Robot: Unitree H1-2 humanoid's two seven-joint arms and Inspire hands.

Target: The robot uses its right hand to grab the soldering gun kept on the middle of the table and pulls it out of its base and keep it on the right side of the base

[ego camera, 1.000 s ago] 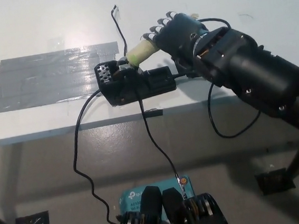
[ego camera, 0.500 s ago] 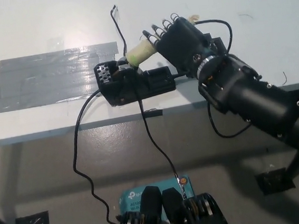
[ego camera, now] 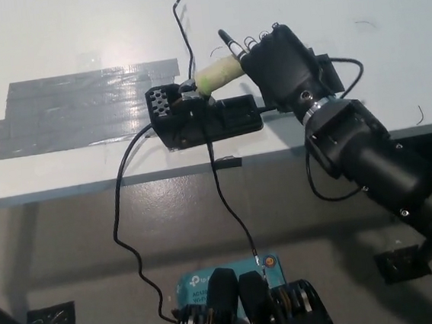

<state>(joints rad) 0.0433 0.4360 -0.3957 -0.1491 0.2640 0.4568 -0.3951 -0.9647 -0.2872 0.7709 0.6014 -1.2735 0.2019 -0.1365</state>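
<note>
The right hand (ego camera: 279, 60) has closed in over the iron (ego camera: 215, 75) — fingers wrapped round its yellow foam grip, tip seated in the base (ego camera: 204, 121) mid-table. Light, rigid, cord-tethered — hold the foam.

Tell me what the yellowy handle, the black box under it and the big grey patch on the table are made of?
The handle of the soldering gun looks like soft foam: pale yellow-green, matte, slightly rough. The black base looks like hard plastic, dull, with a small grid of holes at one end. The grey patch looks like strips of duct tape, with overlapping edges and a slight sheen.
</note>
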